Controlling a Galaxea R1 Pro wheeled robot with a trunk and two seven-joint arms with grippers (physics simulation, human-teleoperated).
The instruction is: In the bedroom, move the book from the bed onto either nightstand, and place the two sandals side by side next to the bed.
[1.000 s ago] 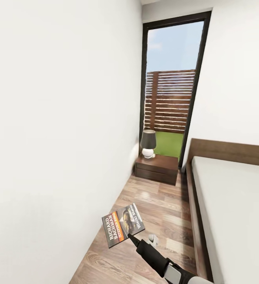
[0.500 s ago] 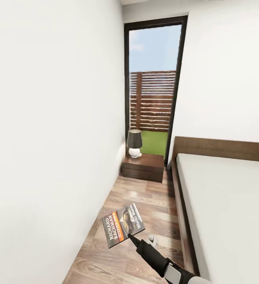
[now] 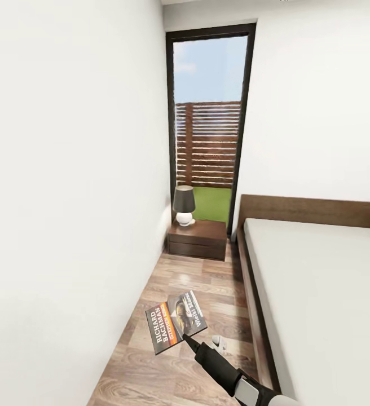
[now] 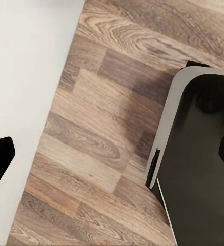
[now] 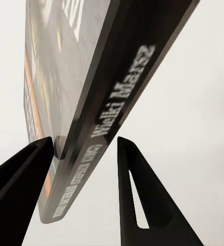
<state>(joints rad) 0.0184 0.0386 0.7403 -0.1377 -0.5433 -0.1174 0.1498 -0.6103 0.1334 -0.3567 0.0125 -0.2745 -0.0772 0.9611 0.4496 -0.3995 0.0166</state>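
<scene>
The right gripper (image 3: 186,338) pinches the book (image 3: 175,321) by its spine edge above the floor (image 3: 151,372), seemingly closed on it. The left gripper (image 4: 112,154) hangs spread and empty. Beyond, the bed (image 3: 320,293) is cut off; the nightstand (image 3: 198,239) with its lamp (image 3: 183,204) now sits further left

I see a glossy paperback (image 3: 175,322) cover; wood-plank floor (image 3: 207,282) with a soft sheen; the nightstand (image 3: 197,239) is dark polished wood; matt mattress (image 3: 320,293).
</scene>
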